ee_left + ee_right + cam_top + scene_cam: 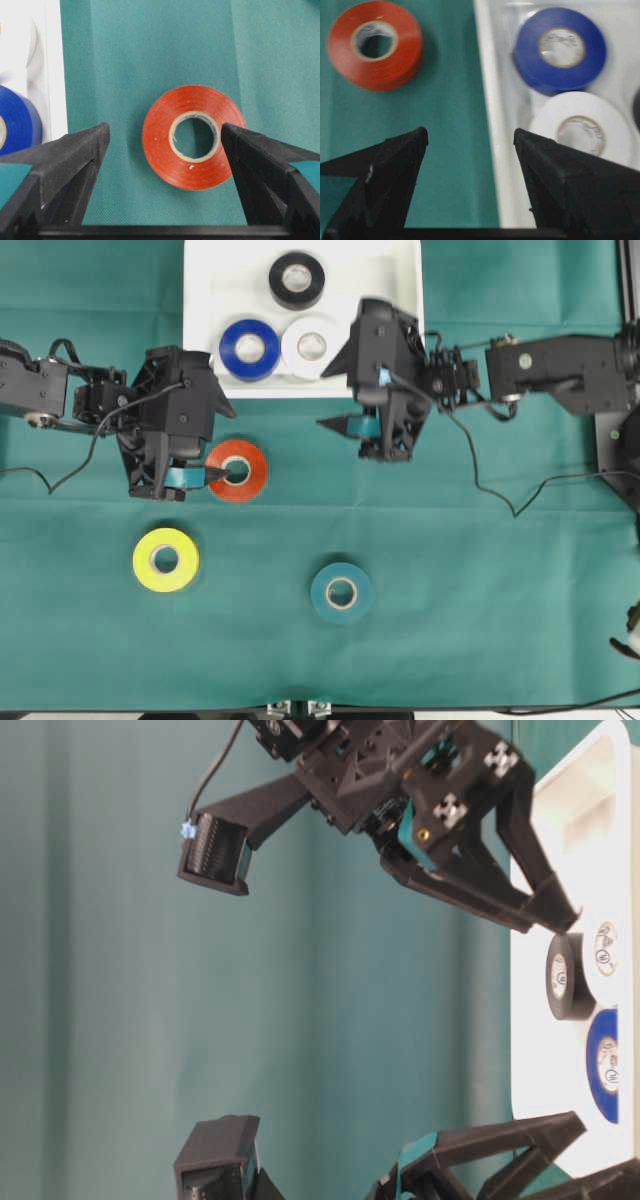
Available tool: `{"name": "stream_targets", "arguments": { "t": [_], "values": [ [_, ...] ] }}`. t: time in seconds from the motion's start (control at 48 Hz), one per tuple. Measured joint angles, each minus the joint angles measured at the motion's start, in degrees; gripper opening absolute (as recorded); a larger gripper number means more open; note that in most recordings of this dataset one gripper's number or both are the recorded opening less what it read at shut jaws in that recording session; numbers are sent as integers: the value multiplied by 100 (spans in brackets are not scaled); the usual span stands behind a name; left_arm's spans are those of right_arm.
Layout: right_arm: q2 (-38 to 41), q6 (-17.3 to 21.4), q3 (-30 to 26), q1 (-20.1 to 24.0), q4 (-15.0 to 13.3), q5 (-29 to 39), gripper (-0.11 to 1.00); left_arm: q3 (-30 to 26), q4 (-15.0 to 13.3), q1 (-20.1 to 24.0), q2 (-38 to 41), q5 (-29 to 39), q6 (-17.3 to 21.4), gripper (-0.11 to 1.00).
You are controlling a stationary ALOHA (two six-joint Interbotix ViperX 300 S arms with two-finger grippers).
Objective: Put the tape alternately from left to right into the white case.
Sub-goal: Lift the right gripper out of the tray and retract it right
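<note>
Yellow roll [166, 560] and teal roll [341, 592] lie nearest on the cloth, apart from both arms. Left gripper [215, 476] is spread wide above the red roll [238, 470] — not clamped. Right gripper [345, 426] gapes empty beside the case [205, 270] — blue [249, 348], white [311, 345], black [296, 279] rolls inside.

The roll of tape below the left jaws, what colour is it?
Red-orange roll with a pale core; the left wrist view shows it best.
</note>
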Motion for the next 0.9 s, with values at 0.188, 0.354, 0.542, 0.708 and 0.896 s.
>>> {"name": "stream_targets", "arguments": {
  "t": [0.188,0.354,0.542,0.708,0.896],
  "values": [
    [0,-26,26,272,9,-9,77,0,0,0,0,0,0,66],
    [-9,-18,44,492,9,0,77,9,0,0,0,-9,0,66],
    [0,-9,62,642,9,0,77,9,9,0,0,-9,0,66],
    [-9,-9,79,650,0,0,77,0,0,0,53,-9,0,66],
    [0,-9,79,650,9,0,77,0,0,0,237,0,0,66]
  ]
}}
